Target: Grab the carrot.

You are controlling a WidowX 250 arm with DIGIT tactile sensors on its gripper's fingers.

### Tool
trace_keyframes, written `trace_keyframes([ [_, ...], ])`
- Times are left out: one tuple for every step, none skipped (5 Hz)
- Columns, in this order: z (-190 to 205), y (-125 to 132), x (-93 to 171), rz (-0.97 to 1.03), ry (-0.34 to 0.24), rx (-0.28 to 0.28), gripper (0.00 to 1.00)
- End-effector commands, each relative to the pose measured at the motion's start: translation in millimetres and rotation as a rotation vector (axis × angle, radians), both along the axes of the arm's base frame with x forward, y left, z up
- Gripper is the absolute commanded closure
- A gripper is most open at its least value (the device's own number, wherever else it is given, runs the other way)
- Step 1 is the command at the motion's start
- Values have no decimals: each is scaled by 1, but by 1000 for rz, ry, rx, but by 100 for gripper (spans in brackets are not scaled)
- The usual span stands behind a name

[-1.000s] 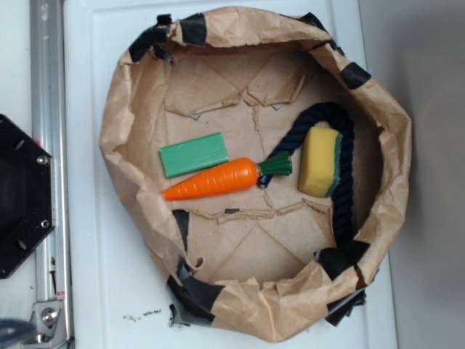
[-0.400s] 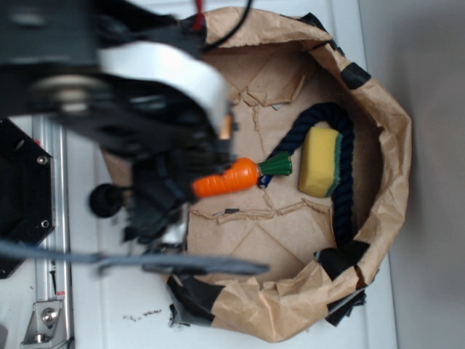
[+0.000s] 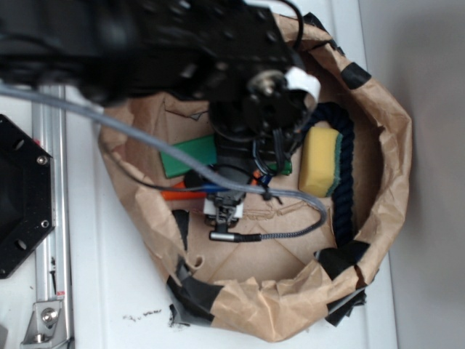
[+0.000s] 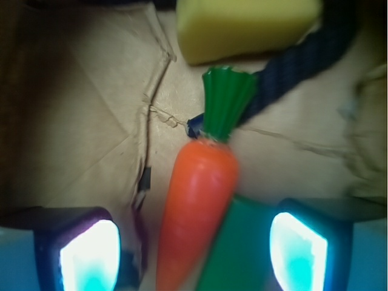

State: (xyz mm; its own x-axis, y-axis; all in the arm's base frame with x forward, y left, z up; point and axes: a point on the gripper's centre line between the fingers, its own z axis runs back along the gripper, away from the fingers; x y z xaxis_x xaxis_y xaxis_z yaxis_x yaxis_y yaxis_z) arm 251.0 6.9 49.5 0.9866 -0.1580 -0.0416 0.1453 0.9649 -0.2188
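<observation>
Because set down as clutter in a crumpled brown-paper nest [image 3: 396, 156], lies flat on the paper floor: glossy bright-orange toy carrot [image 4: 197, 203] with dark-green leafy top, the tip toward 6 o'clock and the leaves toward 12 in the wrist view. Touching its flank at 5 o'clock: flat green rectangular block [image 4: 239, 251]. Beyond the leaves, at 12 o'clock: yellow sponge [image 4: 245, 27], ringed by thick dark-blue rope [image 4: 303, 57]. Poised above with jaws spread wide, one pale-glowing fingertip [image 4: 88, 257] at 8 o'clock and the other at 4 o'clock of the carrot: black gripper [image 4: 194, 254], presumably aligned to straddle the body, though the right pad looks set over the block rather than bare paper. No contact with the carrot visible. Compared with a second earlier, when empty of any arm: nest now covered at its upper left by the black arm, carrot reduced in the exterior view to orange slivers; carrot, block, sponge apparently unshifted.
</observation>
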Motion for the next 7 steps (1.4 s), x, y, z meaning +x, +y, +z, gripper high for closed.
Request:
trace_keyframes([
  [-45,-44,-2,-92,-8,42,2],
  [-53,-62,-13,-153,1,105,100],
  [-14,-69,-9,-167,-22,82,100],
  [28,-61,4,-109,-105,134,100],
  [79,-45,17,6,-157,145,100],
  [116,-37,20,61,-255,91,100],
  [130,-28,24,114,-316,128,100],
])
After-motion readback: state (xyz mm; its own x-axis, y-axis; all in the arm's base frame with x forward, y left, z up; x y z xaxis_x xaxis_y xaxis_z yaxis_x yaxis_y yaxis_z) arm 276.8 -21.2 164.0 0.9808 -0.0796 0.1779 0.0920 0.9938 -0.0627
